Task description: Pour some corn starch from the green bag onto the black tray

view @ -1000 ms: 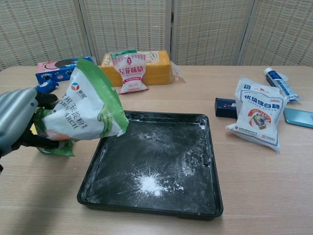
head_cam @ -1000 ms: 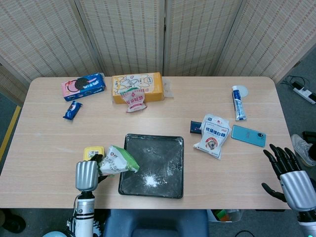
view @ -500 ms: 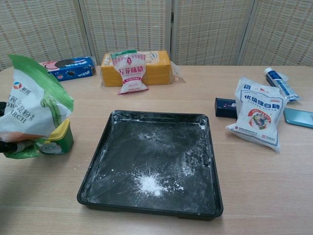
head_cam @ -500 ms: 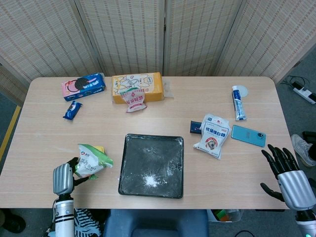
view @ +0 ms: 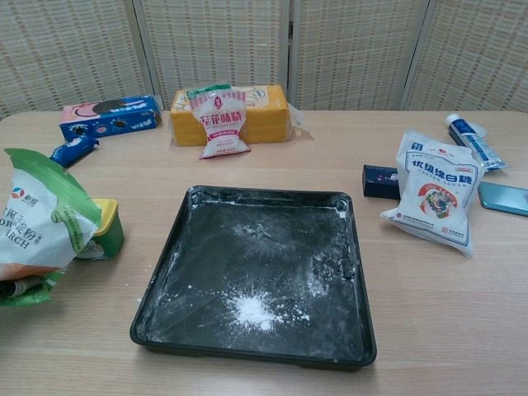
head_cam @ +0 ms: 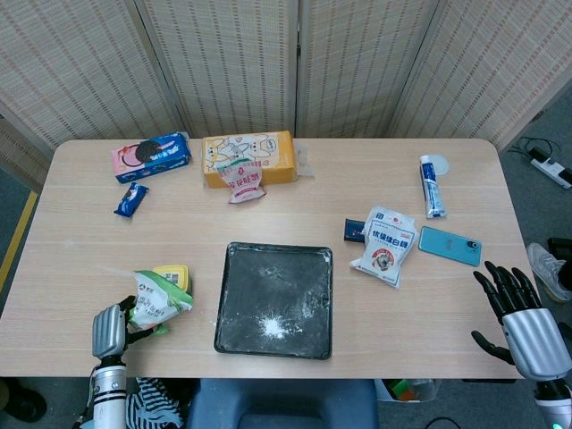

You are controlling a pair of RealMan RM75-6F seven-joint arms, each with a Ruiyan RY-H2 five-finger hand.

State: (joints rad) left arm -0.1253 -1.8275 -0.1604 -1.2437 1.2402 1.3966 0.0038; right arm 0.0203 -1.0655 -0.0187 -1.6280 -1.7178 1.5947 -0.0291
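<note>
Black tray [head_cam: 273, 300] near the table's [head_cam: 80, 232] front edge, holding a small white heap of corn starch [head_cam: 272, 327] toward its near side and a thin dusting across the rest of the floor (rim also smudged white). Green bag [head_cam: 158, 299] off to the tray's left, well apart from it, gripped upright by the left hand [head_cam: 110, 332], with a small yellow-lidded tub [head_cam: 172, 277] just behind. Right hand [head_cam: 521, 313] off the table's right front corner, fingers spread, holding nothing. Elsewhere: a white sachet [head_cam: 385, 245] right of the tray, a blue phone [head_cam: 449, 245] beside it.
</note>
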